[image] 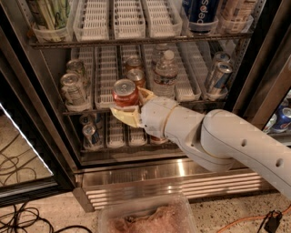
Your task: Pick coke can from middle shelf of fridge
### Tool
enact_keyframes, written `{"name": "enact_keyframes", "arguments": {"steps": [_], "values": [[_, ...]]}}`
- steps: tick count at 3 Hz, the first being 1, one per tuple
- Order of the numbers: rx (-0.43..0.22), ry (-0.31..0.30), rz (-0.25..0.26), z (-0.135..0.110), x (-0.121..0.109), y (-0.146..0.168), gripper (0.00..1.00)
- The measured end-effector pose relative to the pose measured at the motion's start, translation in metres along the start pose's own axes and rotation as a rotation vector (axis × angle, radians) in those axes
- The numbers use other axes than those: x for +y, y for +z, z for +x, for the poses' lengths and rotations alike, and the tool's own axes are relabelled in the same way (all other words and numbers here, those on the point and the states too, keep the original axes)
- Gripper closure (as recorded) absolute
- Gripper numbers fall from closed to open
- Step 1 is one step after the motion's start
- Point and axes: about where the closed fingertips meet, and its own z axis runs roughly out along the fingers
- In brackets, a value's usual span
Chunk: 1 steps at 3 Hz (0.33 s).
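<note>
My gripper [131, 108], matt cream plastic, clasps the coke can [125, 92], glossy red aluminium with a bright silver top, just in front of the middle shelf [105, 68] with its dark wire rack and white slotted plastic trays. Behind the can stands a clear plastic water bottle [164, 73]. Right of it is my smooth off-white arm shell [236, 141]. Below it gleams the ribbed stainless steel base of the fridge [182, 183].
</note>
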Motion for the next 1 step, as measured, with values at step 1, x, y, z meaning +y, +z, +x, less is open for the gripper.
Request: {"name": "enact_keyframes", "arguments": {"steps": [1], "values": [[0.013,0.012,-0.011,0.0054,0.0054,-0.0120,1.00]]}}
